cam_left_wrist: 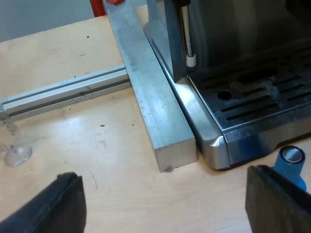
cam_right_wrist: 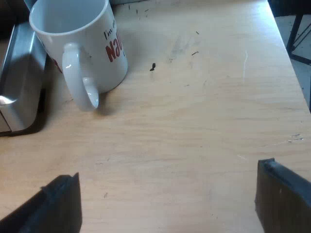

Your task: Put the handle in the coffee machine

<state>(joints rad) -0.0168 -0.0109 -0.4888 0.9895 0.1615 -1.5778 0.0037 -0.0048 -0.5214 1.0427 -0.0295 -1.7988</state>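
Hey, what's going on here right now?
Neither hand holds anything. The left hand is open over the table, close to the machine at its drip tray corner. A blue tamper stands by that corner and a glass farther off. The right hand is open over bare table, near a white mug that stands upright beside the machine.

Espresso machine (cam_left_wrist: 252, 97), measuring glass (cam_left_wrist: 17, 154) cropped.
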